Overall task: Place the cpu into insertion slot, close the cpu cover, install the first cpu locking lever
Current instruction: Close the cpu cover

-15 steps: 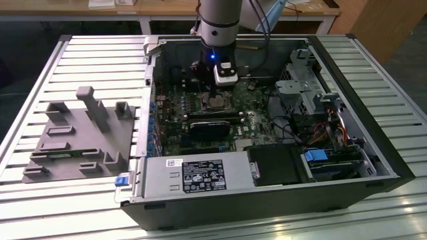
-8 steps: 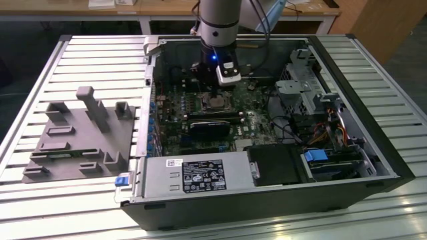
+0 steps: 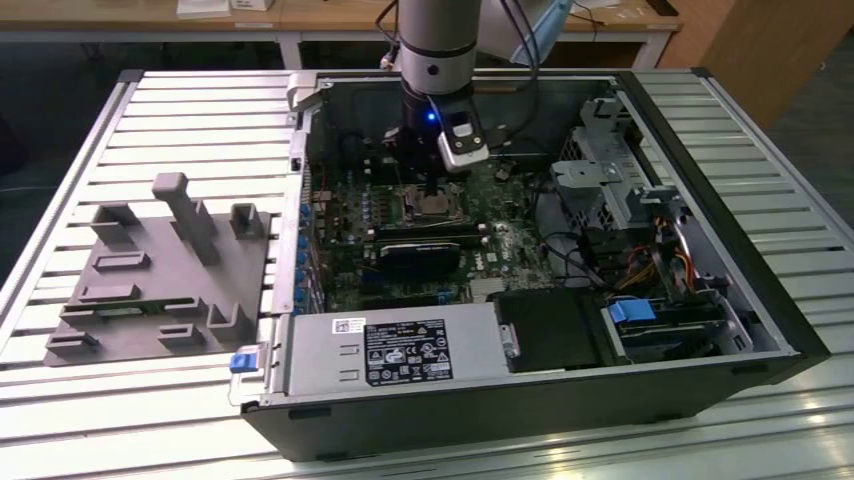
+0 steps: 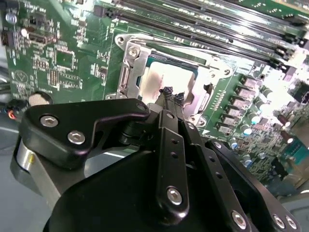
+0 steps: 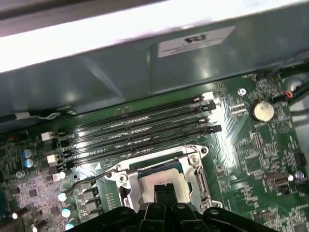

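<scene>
Your hand (image 4: 172,95): black fingers pinched narrow, tips together, right over small square silver-grey cpu (image 4: 161,77); touching or just above, cannot tell. Cpu sits in socket on green motherboard (image 4: 63,53). Thin silvery metal cpu cover (image 4: 129,63) lies flat, framing cpu through its window. Thin wire locking lever (image 5: 89,181) juts beside socket. Exterior view: grey plastic fixture (image 3: 160,270) on slatted metal bench (image 3: 80,400), at 9 o'clock of open black computer case (image 3: 534,420).

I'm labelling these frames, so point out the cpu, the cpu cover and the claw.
the cpu (image 4: 166,75), second wrist view, its silver top.
the cpu cover (image 4: 136,72), second wrist view, the frame's side bar.
the claw (image 4: 171,94), second wrist view, midway between its fingertips.
</scene>
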Controlling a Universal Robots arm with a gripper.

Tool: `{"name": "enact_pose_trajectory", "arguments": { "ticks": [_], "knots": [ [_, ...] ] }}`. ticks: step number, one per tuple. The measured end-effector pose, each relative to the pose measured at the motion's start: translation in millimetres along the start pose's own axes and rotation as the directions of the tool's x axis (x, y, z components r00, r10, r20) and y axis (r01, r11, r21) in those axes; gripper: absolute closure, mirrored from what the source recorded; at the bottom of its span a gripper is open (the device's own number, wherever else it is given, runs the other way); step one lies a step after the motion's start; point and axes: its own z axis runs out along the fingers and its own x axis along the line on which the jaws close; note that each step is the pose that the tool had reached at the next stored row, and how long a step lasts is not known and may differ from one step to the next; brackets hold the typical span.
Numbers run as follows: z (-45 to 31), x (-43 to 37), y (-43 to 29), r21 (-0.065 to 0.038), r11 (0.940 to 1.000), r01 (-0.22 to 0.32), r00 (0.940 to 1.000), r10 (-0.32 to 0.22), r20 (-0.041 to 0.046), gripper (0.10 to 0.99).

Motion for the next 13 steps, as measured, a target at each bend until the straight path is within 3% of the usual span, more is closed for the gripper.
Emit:
{"name": "enact_pose_trajectory", "arguments": {
  "ticks": [5, 13],
  "knots": [
    [0.1, -0.3, -1.1, -0.005, 0.9988, 0.048, 0.9988, -0.048, 0.0017, 0.984],
    [-1.1, -0.2, -7.6, -0.009, 0.9982, 0.060, 0.9981, -0.059, 0.0135, 0.984]
  ]
}}
